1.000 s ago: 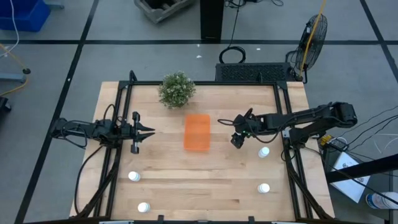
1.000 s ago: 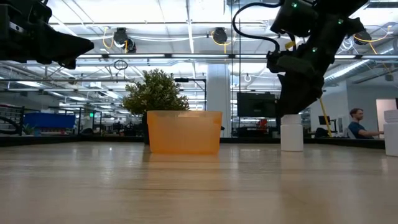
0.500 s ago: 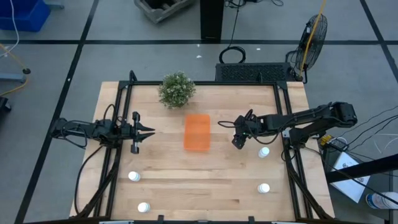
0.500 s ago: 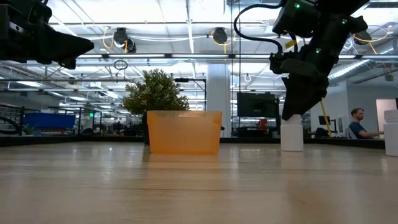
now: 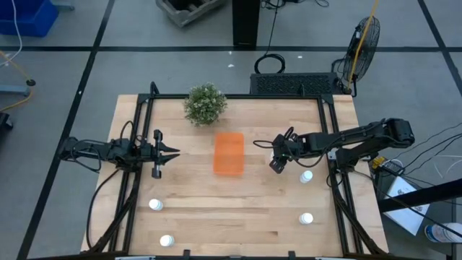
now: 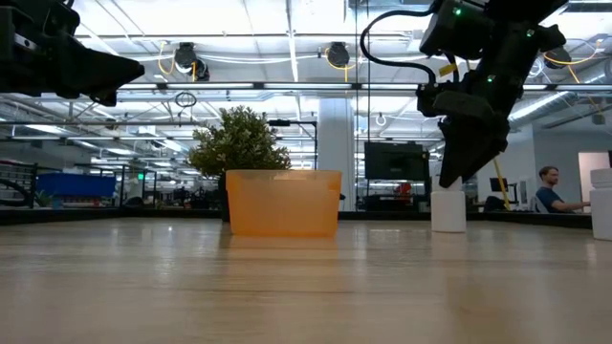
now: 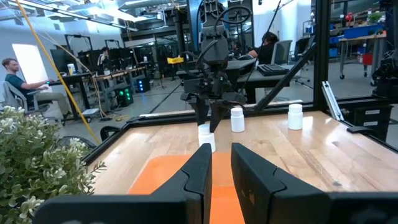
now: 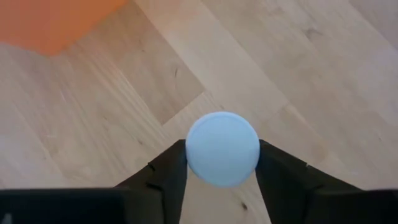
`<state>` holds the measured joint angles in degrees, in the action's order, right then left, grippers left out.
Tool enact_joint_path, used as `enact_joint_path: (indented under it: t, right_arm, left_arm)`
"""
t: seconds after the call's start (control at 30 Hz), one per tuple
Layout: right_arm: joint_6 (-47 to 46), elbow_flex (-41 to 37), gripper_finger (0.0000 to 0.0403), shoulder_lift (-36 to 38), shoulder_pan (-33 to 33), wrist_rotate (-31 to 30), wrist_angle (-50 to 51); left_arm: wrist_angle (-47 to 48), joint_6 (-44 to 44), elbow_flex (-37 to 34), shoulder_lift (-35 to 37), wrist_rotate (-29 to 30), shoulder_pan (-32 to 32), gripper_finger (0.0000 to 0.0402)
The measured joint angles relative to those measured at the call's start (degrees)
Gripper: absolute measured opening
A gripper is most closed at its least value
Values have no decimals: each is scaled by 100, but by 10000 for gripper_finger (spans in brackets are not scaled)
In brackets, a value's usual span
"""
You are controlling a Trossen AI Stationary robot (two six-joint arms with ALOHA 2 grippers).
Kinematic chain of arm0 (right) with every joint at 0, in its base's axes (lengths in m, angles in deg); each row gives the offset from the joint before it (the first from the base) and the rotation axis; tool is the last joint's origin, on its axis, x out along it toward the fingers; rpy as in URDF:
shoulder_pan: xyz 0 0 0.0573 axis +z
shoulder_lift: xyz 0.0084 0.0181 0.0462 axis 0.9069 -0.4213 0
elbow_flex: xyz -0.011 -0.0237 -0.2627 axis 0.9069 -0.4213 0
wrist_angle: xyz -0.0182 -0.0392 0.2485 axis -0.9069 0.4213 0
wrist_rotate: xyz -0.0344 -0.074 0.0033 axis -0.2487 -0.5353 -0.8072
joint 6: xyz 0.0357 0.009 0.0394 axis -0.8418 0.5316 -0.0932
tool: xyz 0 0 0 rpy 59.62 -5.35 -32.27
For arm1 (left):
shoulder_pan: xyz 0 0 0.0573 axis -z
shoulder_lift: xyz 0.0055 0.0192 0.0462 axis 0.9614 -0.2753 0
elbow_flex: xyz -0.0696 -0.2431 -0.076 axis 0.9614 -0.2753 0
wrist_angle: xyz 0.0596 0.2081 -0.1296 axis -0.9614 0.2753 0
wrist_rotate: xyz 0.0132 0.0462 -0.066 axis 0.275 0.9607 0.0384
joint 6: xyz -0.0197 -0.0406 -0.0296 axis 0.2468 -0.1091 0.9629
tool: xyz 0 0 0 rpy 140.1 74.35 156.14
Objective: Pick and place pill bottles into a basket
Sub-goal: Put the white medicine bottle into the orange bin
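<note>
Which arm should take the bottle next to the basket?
Right. The right gripper already sits over that pill bottle, fingers open either side. The left gripper waits across the basket.

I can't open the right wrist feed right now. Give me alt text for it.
Looking straight down, a pill bottle's round white cap sits between the right gripper's two dark jaws, one on each side of it. Beneath is the wooden table, with a corner of the orange basket at the frame's edge.
</note>
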<state>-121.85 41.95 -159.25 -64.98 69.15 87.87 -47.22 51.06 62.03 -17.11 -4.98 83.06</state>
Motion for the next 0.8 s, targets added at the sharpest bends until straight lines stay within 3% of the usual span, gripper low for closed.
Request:
enact_joint_path:
  t: [0.2, 0.5, 0.8]
  right_arm:
    - [-6, -4, 145, 0, 2, -1, -148]
    - [498, -7, 148, 0, 2, -33, -1581]
    - [1412, -7, 146, 44, -3, -946, -2764]
  left_arm:
    - [1, 0, 0, -1, 0, 0, 67]
    - [-1, 0, 0, -1, 0, 0, 67]
    - [-1, 0, 0, -1, 0, -2, 67]
